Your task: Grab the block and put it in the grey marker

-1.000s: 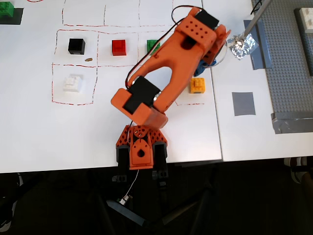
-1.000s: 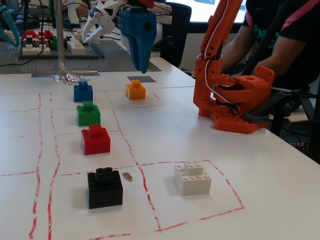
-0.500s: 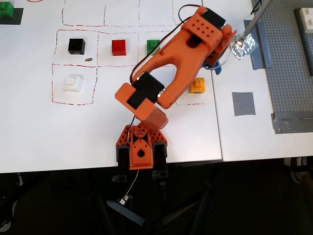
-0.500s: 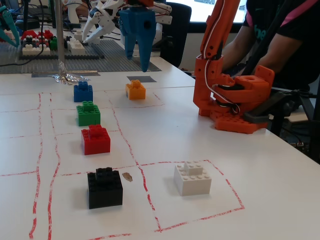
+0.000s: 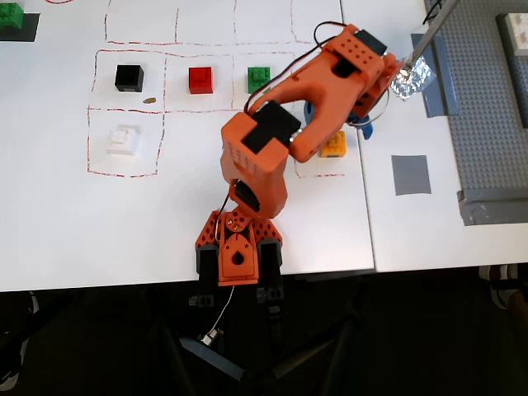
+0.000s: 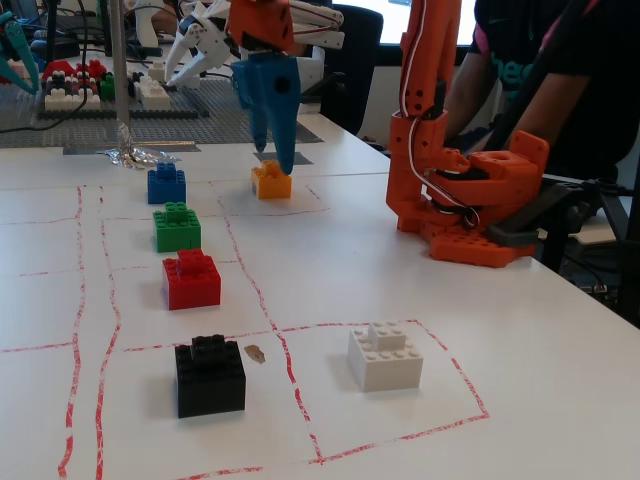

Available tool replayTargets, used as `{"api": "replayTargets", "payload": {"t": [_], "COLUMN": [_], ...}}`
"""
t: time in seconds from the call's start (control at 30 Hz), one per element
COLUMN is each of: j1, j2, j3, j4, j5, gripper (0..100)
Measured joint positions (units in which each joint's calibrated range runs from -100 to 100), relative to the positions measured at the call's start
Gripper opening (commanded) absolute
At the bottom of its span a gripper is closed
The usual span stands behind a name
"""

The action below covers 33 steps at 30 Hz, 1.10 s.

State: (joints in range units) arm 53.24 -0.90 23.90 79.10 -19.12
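Toward the worktop's right edge in the overhead view, we hang our gripper (image 6: pixel 274 160), fingers slightly apart, over the block (image 6: pixel 271 181), still short of the grey marker (image 5: pixel 410 174); closing off-centre could knock it aside.

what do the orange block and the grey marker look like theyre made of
The orange block: likely hard moulded plastic, going by its studded top and slight sheen. The grey marker: apparently a flat matte patch of tape stuck on the table; cloth or vinyl can't be told.
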Motion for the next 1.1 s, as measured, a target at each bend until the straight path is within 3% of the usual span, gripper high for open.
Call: {"api": "replayTargets", "payload": {"t": [0.4, 0.57, 0.73, 1.1], "j1": [0.00, -0.10, 0.10, 1.99], "j2": [6.27, 7.65, 7.74, 7.74], "j3": [0.18, 0.18, 0.18, -0.45], "j4": [-5.06, -5.87, -5.87, -4.66], "j5": [-0.83, -1.37, -1.51, -0.73], "gripper": [34, 23, 4, 0]}}
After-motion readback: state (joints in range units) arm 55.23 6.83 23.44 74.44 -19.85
